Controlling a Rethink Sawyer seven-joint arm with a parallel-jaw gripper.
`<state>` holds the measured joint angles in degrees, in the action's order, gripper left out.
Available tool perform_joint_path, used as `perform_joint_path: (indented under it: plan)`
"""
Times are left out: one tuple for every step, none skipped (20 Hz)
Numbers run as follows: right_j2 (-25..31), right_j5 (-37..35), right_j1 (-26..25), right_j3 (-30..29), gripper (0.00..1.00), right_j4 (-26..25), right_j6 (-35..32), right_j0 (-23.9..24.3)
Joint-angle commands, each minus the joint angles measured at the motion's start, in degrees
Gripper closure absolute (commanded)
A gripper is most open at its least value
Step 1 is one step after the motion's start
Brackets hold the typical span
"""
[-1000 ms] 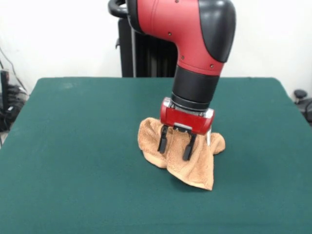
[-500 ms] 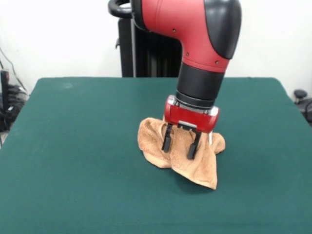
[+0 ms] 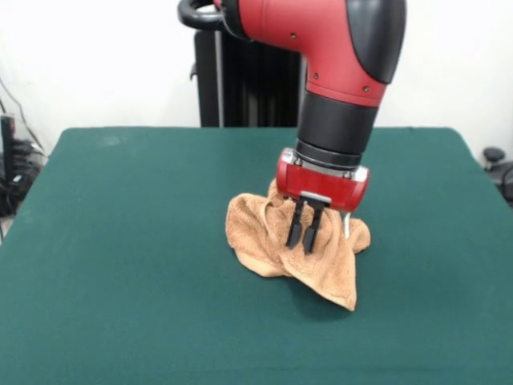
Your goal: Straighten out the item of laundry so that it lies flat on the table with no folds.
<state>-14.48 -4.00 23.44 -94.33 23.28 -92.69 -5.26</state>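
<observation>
The tan-orange towel (image 3: 255, 237) lies crumpled in a heap near the middle of the dark green table (image 3: 120, 241), with one corner pointing toward the near edge and several folds in it. My gripper (image 3: 302, 241) points down onto the top of the heap. Its two black fingers (image 3: 295, 231) are drawn close together and pinch a raised fold of the towel. The red wrist hides the far part of the towel, and a white label shows beside it on the right.
The robot's black pedestal (image 3: 240, 80) stands behind the table's far edge. Cables and dark equipment (image 3: 12, 172) sit off the left edge, and a dark object (image 3: 498, 164) sits off the right edge. Green table top surrounds the towel on all sides.
The fingers were spread apart over the towel and have closed together on a fold. The arm has shifted slightly right and a little up. The towel's near corner barely moved.
</observation>
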Motion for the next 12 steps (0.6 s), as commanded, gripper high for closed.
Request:
perform_joint_path:
  plan:
    - [2.4, -4.1, -1.4, -2.6, 1.0, 2.0, -13.8, -2.1]
    - [2.7, -4.1, -1.3, -2.8, 1.0, 2.1, -14.0, -2.0]
    - [2.9, -4.2, -1.1, -3.1, 1.0, 2.5, -14.4, -2.0]
    - [2.8, -4.6, -1.1, -3.3, 1.0, 3.0, -15.0, -2.2]
    - [3.0, -4.5, -1.0, -3.7, 1.0, 3.5, -15.7, -2.2]
    - [3.3, -4.7, -0.8, -4.0, 1.0, 3.9, -16.2, -2.0]
    - [3.5, -5.2, -0.6, -4.3, 1.0, 4.3, -16.6, -1.9]
    - [3.5, -5.0, -0.4, -4.4, 1.0, 4.5, -16.7, -1.9]
    - [3.6, -4.9, -0.4, -4.4, 1.0, 4.5, -16.6, -1.8]
    - [3.5, -4.2, -0.4, -4.3, 1.0, 4.2, -16.2, -1.9]
    - [2.8, -4.4, -0.8, -3.8, 1.0, 3.9, -15.6, -2.4]
    - [2.4, -3.7, -1.0, -3.7, 1.0, 3.6, -15.4, -2.6]
